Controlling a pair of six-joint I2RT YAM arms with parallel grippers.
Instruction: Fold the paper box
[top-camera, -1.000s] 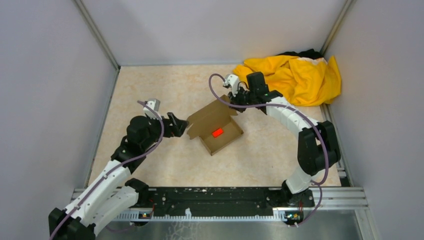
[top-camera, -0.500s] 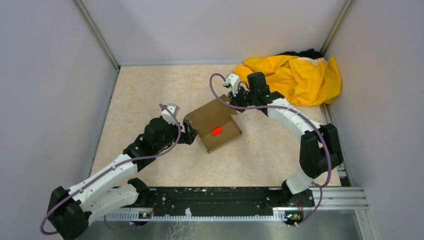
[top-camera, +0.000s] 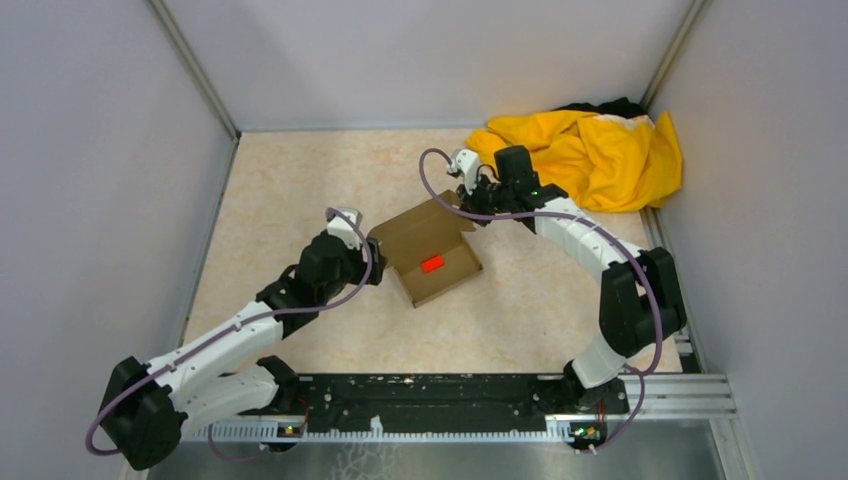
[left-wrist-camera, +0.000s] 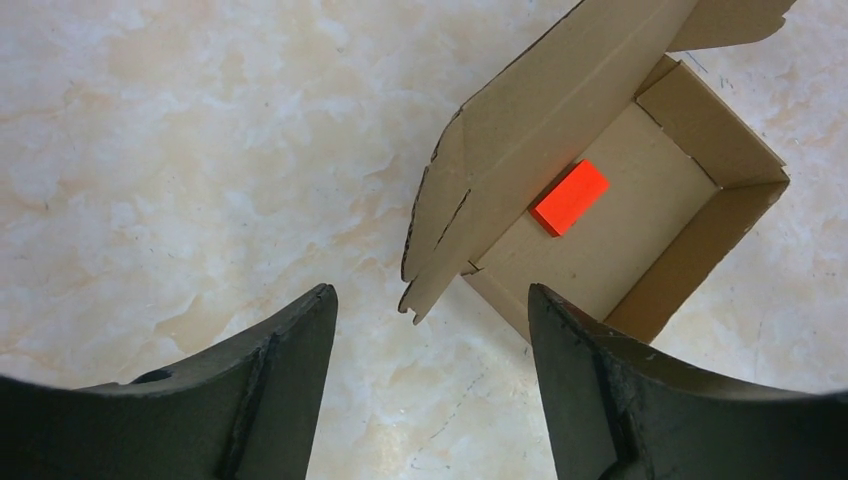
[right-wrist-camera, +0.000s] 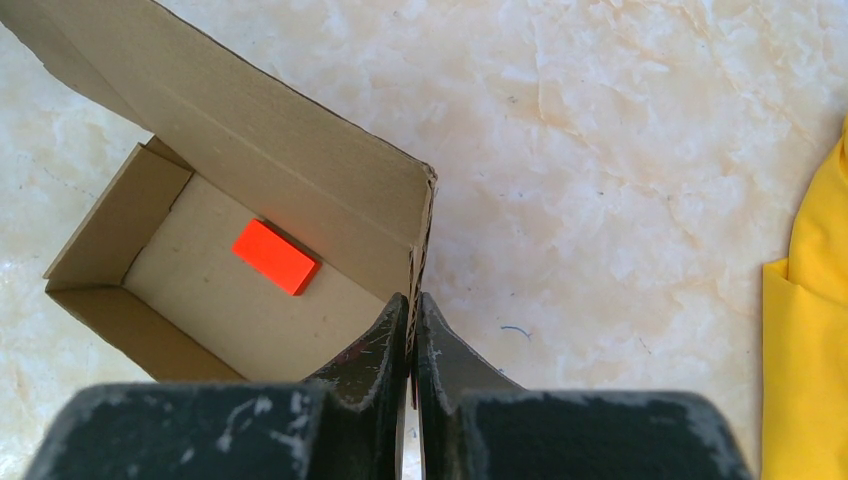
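The paper box (top-camera: 425, 245) is a small brown cardboard carton, open on top, in the middle of the floor, with its lid flap (top-camera: 410, 228) raised. A tiny red block (top-camera: 433, 264) lies inside it. My right gripper (top-camera: 470, 207) is shut on the right end of the box's raised lid. My left gripper (top-camera: 378, 262) is open and empty just left of the box; the box's lid side tab (left-wrist-camera: 435, 240) hangs just beyond its fingertips. The box shows in the left wrist view (left-wrist-camera: 650, 240) and in the right wrist view (right-wrist-camera: 250, 160).
A crumpled yellow cloth (top-camera: 590, 155) lies in the far right corner, behind the right arm. Grey walls close in the marble floor (top-camera: 300, 180) on three sides. A black rail (top-camera: 430, 400) runs along the near edge.
My left arm has lowered its open gripper at the box's left side. The box shifted slightly. The right gripper has stayed shut on the box lid.
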